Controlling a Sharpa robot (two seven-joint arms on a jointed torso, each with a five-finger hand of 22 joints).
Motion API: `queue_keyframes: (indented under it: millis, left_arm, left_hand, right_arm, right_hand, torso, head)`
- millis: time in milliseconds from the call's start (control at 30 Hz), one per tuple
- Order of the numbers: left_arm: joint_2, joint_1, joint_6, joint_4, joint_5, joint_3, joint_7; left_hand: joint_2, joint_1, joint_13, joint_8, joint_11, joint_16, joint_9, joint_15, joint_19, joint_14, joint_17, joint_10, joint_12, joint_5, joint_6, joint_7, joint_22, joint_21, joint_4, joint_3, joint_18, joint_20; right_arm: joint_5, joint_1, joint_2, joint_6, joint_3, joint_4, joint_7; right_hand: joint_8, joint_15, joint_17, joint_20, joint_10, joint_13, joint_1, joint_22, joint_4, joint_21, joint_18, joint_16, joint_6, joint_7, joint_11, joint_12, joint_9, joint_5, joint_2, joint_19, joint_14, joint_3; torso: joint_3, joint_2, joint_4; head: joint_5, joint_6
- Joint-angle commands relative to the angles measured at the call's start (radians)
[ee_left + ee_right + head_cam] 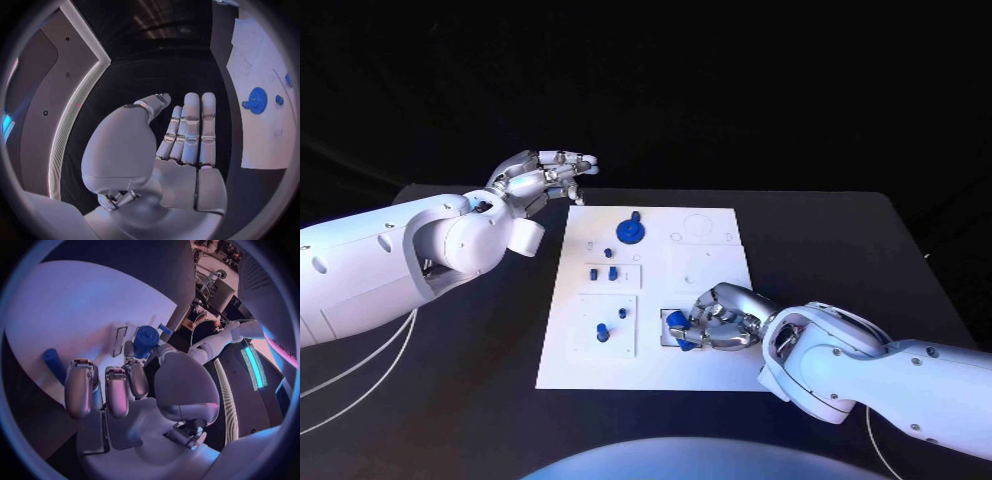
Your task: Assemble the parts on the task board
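Gripping a blue part (678,322), the right hand (714,321) is above the task board (711,255).

The task board (689,370) looks like matt white plastic, smooth. The blue parts (630,231) on the board seem smooth plastic with a light shine. Around the board, the table (877,260) is black and matt. Both hands (548,178) (711,325) look like glossy silver metal.

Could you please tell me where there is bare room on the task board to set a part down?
The task board is bare along its right side and its near strip. The left column is crowded with blue parts; the right hand holds a blue part at the middle.
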Motion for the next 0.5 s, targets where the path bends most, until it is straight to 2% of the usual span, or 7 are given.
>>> queue_keyframes:
  millis: [33, 167, 400, 433, 500]
  left_arm:
    - [0.002, 0.0, 0.021, 0.001, 0.007, 0.001, 0.002]
    - [0.002, 0.0, 0.02, 0.001, 0.007, 0.001, 0.002]
    - [0.001, 0.0, 0.019, 0.001, 0.007, 0.001, 0.002]
    - [0.001, 0.0, 0.019, 0.001, 0.007, 0.001, 0.002]
    - [0.001, 0.0, 0.019, 0.001, 0.007, 0.001, 0.002]
  left_hand:
    - [0.0, -0.012, 0.001, 0.004, 0.002, 0.004, -0.001, 0.0, 0.001, -0.004, -0.001, -0.007, 0.006, -0.001, -0.008, -0.002, -0.002, -0.006, 0.005, -0.001, 0.014, 0.008]
    - [0.0, -0.012, 0.001, 0.004, 0.002, 0.004, -0.001, 0.0, 0.001, -0.004, -0.001, -0.007, 0.006, -0.001, -0.008, -0.002, -0.002, -0.006, 0.005, -0.001, 0.014, 0.008]
    - [0.0, -0.012, 0.001, 0.004, 0.002, 0.004, -0.001, 0.0, 0.001, -0.004, -0.001, -0.007, 0.006, -0.001, -0.008, -0.002, -0.002, -0.006, 0.005, -0.001, 0.014, 0.008]
    - [0.0, -0.012, 0.001, 0.004, 0.002, 0.004, -0.001, 0.0, 0.001, -0.004, -0.001, -0.007, 0.006, -0.001, -0.008, -0.002, -0.002, -0.006, 0.005, -0.001, 0.014, 0.008]
    - [0.0, -0.012, 0.001, 0.004, 0.002, 0.004, -0.001, 0.0, 0.001, -0.004, -0.001, -0.007, 0.006, -0.001, -0.008, -0.002, -0.002, -0.006, 0.005, -0.001, 0.014, 0.008]
  right_arm:
    - [-0.012, -0.001, 0.007, 0.043, 0.0, -0.008, -0.014]
    - [-0.024, 0.0, 0.013, 0.039, 0.0, -0.016, -0.026]
    - [-0.051, 0.0, 0.026, 0.026, 0.001, -0.027, -0.04]
    - [-0.054, 0.0, 0.028, 0.025, 0.001, -0.028, -0.041]
    - [-0.058, 0.0, 0.03, 0.024, 0.001, -0.029, -0.042]
  right_hand:
    - [0.014, -0.012, 0.163, -0.007, 0.01, 0.048, -0.013, 0.206, 0.002, -0.004, -0.01, 0.006, 0.046, -0.04, -0.004, 0.01, 0.01, -0.013, 0.002, 0.033, 0.084, -0.014]
    - [0.016, -0.013, 0.164, -0.008, 0.011, 0.05, -0.015, 0.206, 0.002, -0.002, -0.011, 0.006, 0.047, -0.04, -0.005, 0.01, 0.012, -0.015, 0.002, 0.034, 0.085, -0.016]
    - [0.023, -0.016, 0.168, -0.011, 0.017, 0.058, -0.04, 0.207, 0.003, 0.002, -0.011, 0.007, 0.049, -0.044, -0.008, 0.016, 0.021, -0.028, 0.01, 0.035, 0.085, -0.038]
    - [0.024, -0.017, 0.168, -0.012, 0.017, 0.059, -0.048, 0.207, 0.003, 0.001, -0.011, 0.007, 0.049, -0.044, -0.008, 0.016, 0.023, -0.036, 0.013, 0.035, 0.086, -0.045]
    - [0.028, -0.018, 0.167, -0.013, 0.018, 0.06, -0.067, 0.207, 0.003, 0.001, -0.011, 0.007, 0.048, -0.045, -0.009, 0.014, 0.03, -0.078, 0.021, 0.035, 0.085, -0.068]
  torso:
    - [0.001, -0.001, -0.0009]
    - [0.0005, 0.0, 0.0016]
    - [0.0011, 0.0, -0.001]
    - [0.0014, 0.0, -0.0012]
    - [0.0013, -0.001, -0.0011]
  head:
    - [0.006, -0.004]
    - [0.005, -0.004]
    - [0.004, -0.003]
    - [0.004, -0.003]
    - [0.004, -0.003]
